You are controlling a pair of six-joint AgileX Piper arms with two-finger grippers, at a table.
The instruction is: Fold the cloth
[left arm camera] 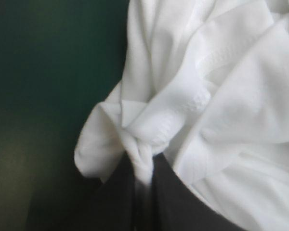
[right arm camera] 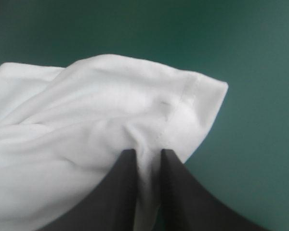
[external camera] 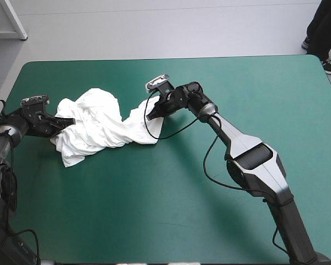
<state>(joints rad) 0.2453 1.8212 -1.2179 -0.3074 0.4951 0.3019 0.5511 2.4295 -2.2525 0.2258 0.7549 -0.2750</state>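
The T-shirt (external camera: 99,126) lies crumpled on the surface (external camera: 209,221), left of centre. The left tool (external camera: 69,121) clenches its bunched left edge, and the right tool (external camera: 153,113) is closing on the opposite hem. Judged step: spreading. The next move probably calls for drawing both tools apart to flatten it.

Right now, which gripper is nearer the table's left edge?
Left. The left gripper clamps the T-shirt close to the table's left edge; the right gripper is closing on it near the middle.
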